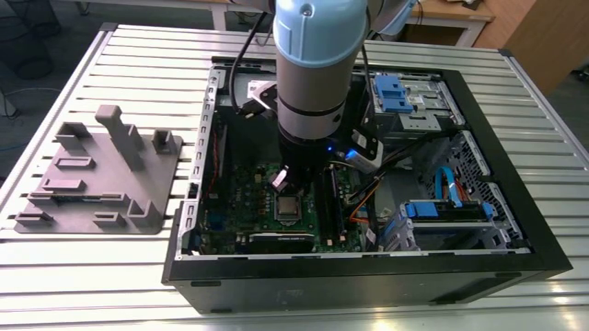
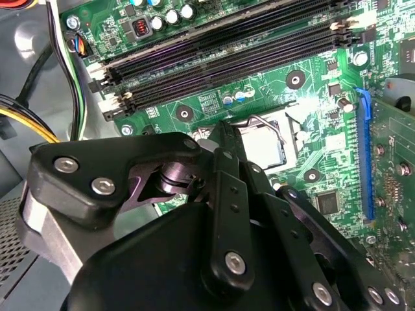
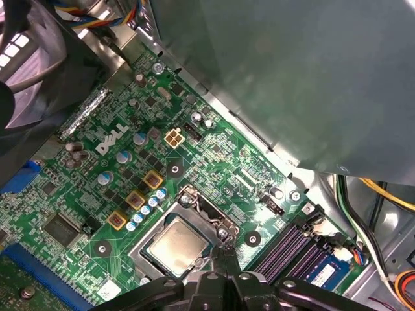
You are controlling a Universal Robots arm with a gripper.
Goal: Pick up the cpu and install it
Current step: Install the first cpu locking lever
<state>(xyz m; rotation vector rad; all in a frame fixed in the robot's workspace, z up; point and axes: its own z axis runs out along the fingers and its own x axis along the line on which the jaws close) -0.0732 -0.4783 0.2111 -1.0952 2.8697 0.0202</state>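
We are looking at a moment late in the job, as far as we can judge. The cpu (image 3: 174,247) is lying flat inside the socket frame (image 3: 194,206) on the green motherboard (image 3: 214,162), so the picking-up and the setting-down appear done. In the exterior view we are seeing the same pale square (image 1: 289,206) down in the open computer case (image 1: 478,276), directly below the arm (image 1: 313,69).

The gripper (image 3: 224,259) is hanging just above the socket's edge, near the chip but, as far as we can tell, not holding it. In the first wrist view its fingertips are coming together to a narrow point with nothing between them, so we are reading the pincer as pressed together and empty (the second wrist view is mostly giving us the black linkage (image 2: 220,214), with a sliver of the socket beyond it).

What we cannot settle is whether the chip is fully seated and whether the retaining lever (image 2: 269,126) is latched; a bent wire is showing beside the socket, but its position is hard to read.

The chip itself is looking like a small flat square with a dull silver-grey metal top and a thin darker rim, lying level and square to the frame. The grey plastic tray (image 1: 101,179) is sitting on the slatted table (image 1: 110,276), well apart from the case on the exterior view's left.
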